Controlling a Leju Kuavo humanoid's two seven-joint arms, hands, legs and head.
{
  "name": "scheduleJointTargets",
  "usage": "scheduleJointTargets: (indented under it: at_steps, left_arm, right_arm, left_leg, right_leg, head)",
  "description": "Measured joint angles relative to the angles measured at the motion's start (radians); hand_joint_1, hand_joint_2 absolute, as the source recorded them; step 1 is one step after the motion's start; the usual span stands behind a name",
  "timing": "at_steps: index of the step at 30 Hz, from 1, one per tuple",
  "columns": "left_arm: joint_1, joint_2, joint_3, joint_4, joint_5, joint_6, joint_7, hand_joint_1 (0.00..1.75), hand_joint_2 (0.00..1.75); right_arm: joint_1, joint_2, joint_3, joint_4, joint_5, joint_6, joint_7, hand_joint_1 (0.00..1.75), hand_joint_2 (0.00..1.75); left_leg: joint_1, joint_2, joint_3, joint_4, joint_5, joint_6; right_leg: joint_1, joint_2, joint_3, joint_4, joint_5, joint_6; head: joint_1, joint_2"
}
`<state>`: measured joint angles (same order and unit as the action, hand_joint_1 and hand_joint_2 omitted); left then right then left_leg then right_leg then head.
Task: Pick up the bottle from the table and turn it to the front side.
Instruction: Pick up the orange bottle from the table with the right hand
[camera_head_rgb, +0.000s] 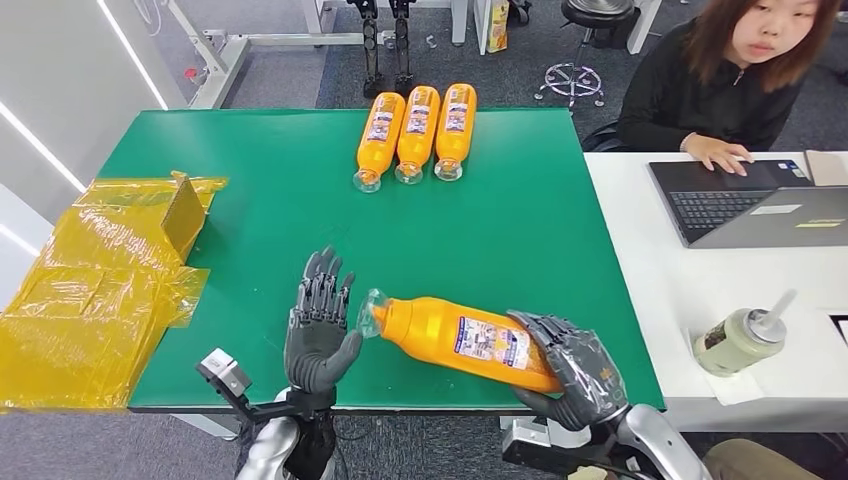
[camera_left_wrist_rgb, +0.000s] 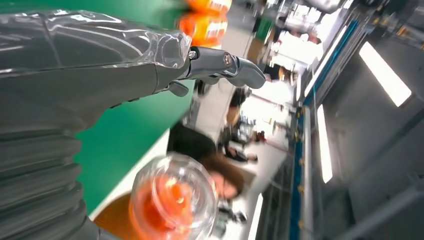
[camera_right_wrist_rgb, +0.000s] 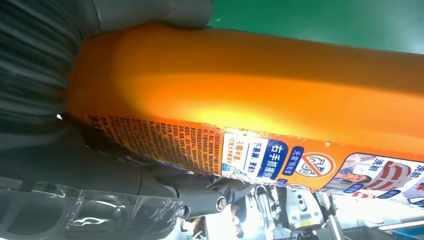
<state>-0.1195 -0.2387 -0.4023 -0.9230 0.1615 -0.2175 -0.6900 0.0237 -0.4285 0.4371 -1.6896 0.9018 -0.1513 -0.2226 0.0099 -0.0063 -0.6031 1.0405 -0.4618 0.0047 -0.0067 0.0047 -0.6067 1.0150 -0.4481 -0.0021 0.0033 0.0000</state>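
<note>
Item log, L to R as I read my head cam:

1. Yellow plastic sheeting (camera_head_rgb: 95, 285), crumpled, w/ a cardboard piece (camera_head_rgb: 184, 212) on it, over the L end of the green table (camera_head_rgb: 300, 190).

2. Left hand (camera_head_rgb: 318, 325): raised over the table's near edge, fingers (camera_head_rgb: 322, 280) spread and pointing away from me, holding nothing. Thumb side faces the bottle cap; it sits just beside the cap, can't tell if touching. On the left wrist cam I see one finger (camera_left_wrist_rgb: 227, 67) stretched out straight.

3. Bottle (camera_head_rgb: 460, 340), the task item: orange, clear cap (camera_head_rgb: 372, 312), printed label (camera_head_rgb: 492, 347). Lies roughly horizontal over the near part of the table, cap end toward the left hand, base end in the right hand. Looks lifted off the surface, but I can't confirm the gap. Left wrist cam shows the cap (camera_left_wrist_rgb: 175, 202) end-on, blurred. Right wrist cam shows the orange body (camera_right_wrist_rgb: 260, 90) close up w/ the label (camera_right_wrist_rgb: 280, 155) along one side.

4. Right hand (camera_head_rgb: 570, 370): wrapped round the bottle's base end, fingers over the top, thumb under. Covered in clear film.

5. Three more orange bottles (camera_head_rgb: 415, 135), far side of table, side by side, touching, caps toward me.

6. White desk (camera_head_rgb: 700, 300) abutting the table's R edge: open laptop (camera_head_rgb: 745, 205), a person (camera_head_rgb: 745, 85) in black w/ a hand on the keyboard, and a lidded cup w/ straw (camera_head_rgb: 740, 340) on a napkin nearer me.
</note>
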Motion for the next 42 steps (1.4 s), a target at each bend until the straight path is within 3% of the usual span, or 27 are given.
scheduleJointTargets:
  at_steps: [5, 16, 19, 20, 22, 23, 26, 27, 41, 42]
  left_arm:
    - [0.009, -0.007, 0.0, 0.001, 0.059, -0.114, 0.047, 0.0, 1.75]
    - [0.014, -0.014, -0.005, -0.007, 0.08, -0.16, 0.07, 0.0, 1.75]
    - [0.012, -0.014, -0.012, -0.007, 0.085, -0.152, 0.07, 1.19, 1.75]
    - [0.012, -0.014, -0.014, -0.007, 0.087, -0.15, 0.07, 1.46, 1.75]
    - [0.011, -0.013, -0.018, -0.007, 0.087, -0.15, 0.069, 1.13, 1.75]
    - [0.011, -0.013, -0.02, -0.007, 0.086, -0.151, 0.068, 1.11, 1.75]
    - [0.009, -0.013, -0.026, -0.007, 0.086, -0.155, 0.067, 1.64, 1.75]
    - [0.008, -0.013, -0.028, -0.007, 0.086, -0.157, 0.066, 1.71, 1.75]
    - [-0.033, -0.018, -0.043, -0.002, 0.102, -0.169, 0.058, 1.75, 1.75]
    - [-0.035, -0.018, -0.043, -0.001, 0.103, -0.17, 0.058, 1.75, 1.75]
  right_arm:
    - [0.018, 0.055, 0.003, -0.001, 0.041, -0.001, 0.01, 1.75, 1.75]
    - [0.065, 0.151, 0.043, -0.033, 0.122, 0.002, 0.008, 1.75, 1.75]
    - [0.073, 0.182, 0.069, -0.036, 0.129, 0.008, 0.008, 1.75, 1.75]
    - [0.074, 0.192, 0.076, -0.036, 0.133, 0.013, 0.01, 1.75, 1.75]
    - [0.072, 0.211, 0.087, -0.036, 0.141, 0.025, 0.019, 1.75, 1.75]
    - [0.07, 0.221, 0.09, -0.036, 0.145, 0.032, 0.025, 1.75, 1.75]
    - [0.061, 0.245, 0.098, -0.036, 0.149, 0.048, 0.043, 1.75, 1.75]
    - [0.059, 0.249, 0.099, -0.036, 0.149, 0.052, 0.047, 1.75, 1.75]
    - [0.023, 0.253, 0.106, -0.011, 0.103, 0.066, 0.053, 1.75, 1.75]
    - [0.021, 0.253, 0.107, -0.01, 0.103, 0.067, 0.055, 1.42, 1.75]
  left_leg:
    - [0.0, 0.0, 0.0, 0.0, 0.0, 0.0]
    - [0.0, 0.0, -0.001, 0.0, 0.0, 0.0]
    - [0.0, 0.0, -0.001, 0.0, 0.0, 0.0]
    - [0.0, 0.0, -0.001, 0.0, 0.0, 0.0]
    - [0.0, 0.0, -0.001, 0.0, 0.0, 0.0]
    - [0.0, 0.0, -0.001, 0.0, 0.0, 0.0]
    - [0.0, 0.0, -0.001, 0.0, 0.0, 0.0]
    - [0.0, 0.0, -0.001, 0.0, 0.0, 0.0]
    - [0.0, 0.0, -0.001, 0.0, 0.0, 0.0]
    - [0.0, 0.0, -0.001, 0.0, 0.0, 0.0]
  right_leg:
    - [0.0, 0.0, 0.0, 0.0, 0.0, 0.0]
    - [0.0, 0.0, -0.001, 0.0, 0.0, 0.0]
    - [0.0, 0.0, -0.001, 0.0, 0.0, 0.0]
    - [0.0, 0.0, -0.001, 0.0, 0.0, 0.0]
    - [0.0, 0.0, -0.001, 0.0, 0.0, 0.0]
    - [0.0, 0.0, -0.001, 0.0, 0.0, 0.0]
    - [0.0, 0.0, -0.001, 0.0, 0.0, 0.0]
    - [0.0, 0.0, -0.001, 0.0, 0.0, 0.0]
    - [0.0, 0.0, -0.001, 0.0, 0.0, 0.0]
    - [0.0, 0.0, -0.001, 0.0, 0.0, 0.0]
  head:
    - [0.0, 0.0]
    - [0.0, 0.0]
    - [0.0, 0.0]
    - [0.0, 0.0]
    - [0.0, 0.0]
    - [0.0, 0.0]
    - [0.0, 0.0]
    - [0.0, 0.0]
    - [0.0, 0.0]
    - [0.0, 0.0]
